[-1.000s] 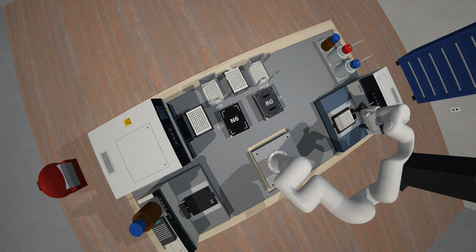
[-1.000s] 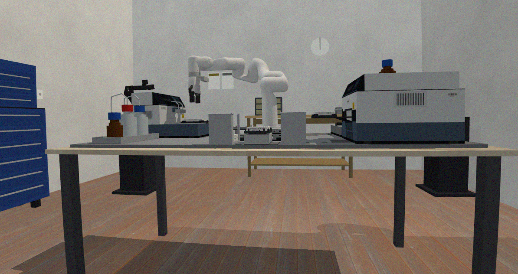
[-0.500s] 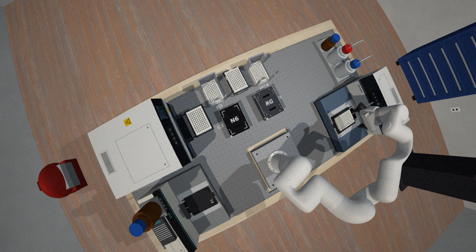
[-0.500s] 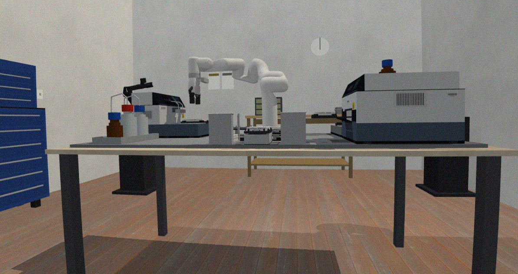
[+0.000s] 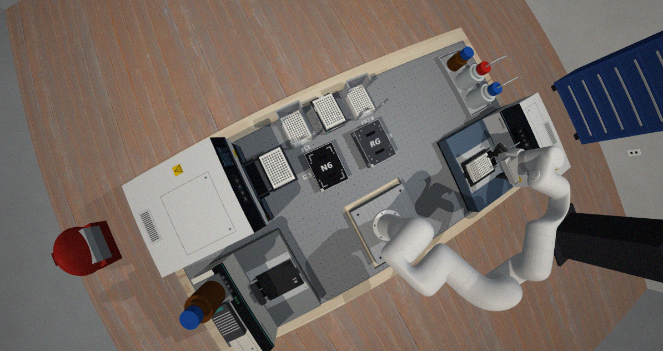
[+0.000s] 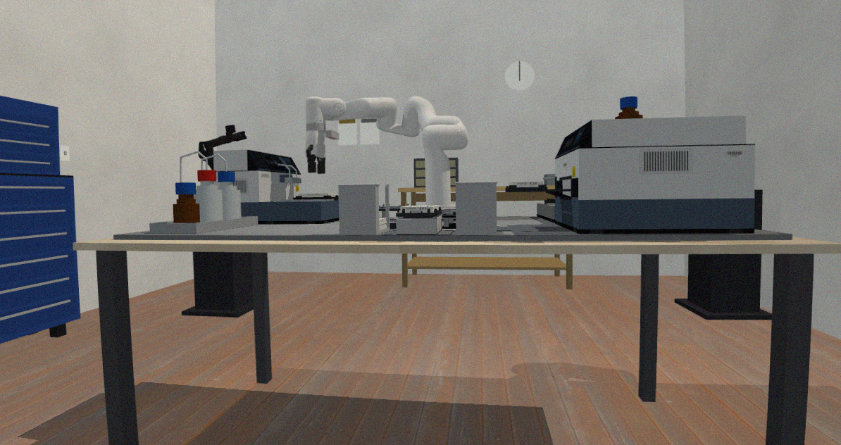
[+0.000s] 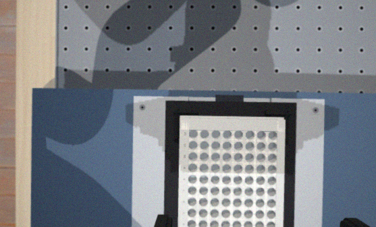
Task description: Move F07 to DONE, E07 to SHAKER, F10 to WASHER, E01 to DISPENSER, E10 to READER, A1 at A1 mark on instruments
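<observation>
A white well plate (image 5: 478, 168) (image 7: 231, 169) lies flat in the black nest (image 7: 171, 152) of the blue-based instrument (image 5: 463, 144) (image 7: 81, 152) at the right end of the deck. Its label is too small to read. My gripper (image 5: 501, 162) (image 6: 315, 163) (image 7: 258, 223) is open and empty. It hangs a little above the plate's near short end, one fingertip on each side of it. Another plate (image 5: 276, 166) sits on the tray of the big white instrument (image 5: 185, 205). The black nest (image 5: 278, 279) marked A1 on the front-left instrument is bare.
Two tall racks (image 5: 296, 126) (image 5: 359, 100) holding plates stand at the back, with a low station holding a plate (image 5: 328, 110) between them. Nests N6 (image 5: 327, 166) and RG (image 5: 375, 143) hold nothing. Bottles with tubing (image 5: 477, 75) stand beside the right instrument.
</observation>
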Robot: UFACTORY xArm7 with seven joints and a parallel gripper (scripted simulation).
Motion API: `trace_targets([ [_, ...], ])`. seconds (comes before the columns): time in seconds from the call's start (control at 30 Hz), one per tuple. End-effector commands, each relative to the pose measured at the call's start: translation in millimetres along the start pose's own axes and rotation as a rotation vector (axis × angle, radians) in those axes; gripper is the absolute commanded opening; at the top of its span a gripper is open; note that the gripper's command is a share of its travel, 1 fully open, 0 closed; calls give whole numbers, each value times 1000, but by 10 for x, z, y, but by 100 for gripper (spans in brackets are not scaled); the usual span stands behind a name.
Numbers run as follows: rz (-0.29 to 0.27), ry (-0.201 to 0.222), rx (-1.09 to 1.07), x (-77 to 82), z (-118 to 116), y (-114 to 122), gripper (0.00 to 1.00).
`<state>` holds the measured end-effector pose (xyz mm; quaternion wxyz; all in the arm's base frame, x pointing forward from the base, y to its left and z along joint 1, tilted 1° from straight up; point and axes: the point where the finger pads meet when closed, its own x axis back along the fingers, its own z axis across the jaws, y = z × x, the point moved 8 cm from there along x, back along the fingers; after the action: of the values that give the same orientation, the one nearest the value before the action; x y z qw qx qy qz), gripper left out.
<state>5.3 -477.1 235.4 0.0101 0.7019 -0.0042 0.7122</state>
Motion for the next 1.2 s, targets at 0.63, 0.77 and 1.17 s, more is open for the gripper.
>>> trace_targets([
  [0.63,-5,1,0,-246,4,7,100],
  [0.77,-5,1,0,-299,4,7,100],
  [1.17,-5,1,0,-433,4,8,100],
])
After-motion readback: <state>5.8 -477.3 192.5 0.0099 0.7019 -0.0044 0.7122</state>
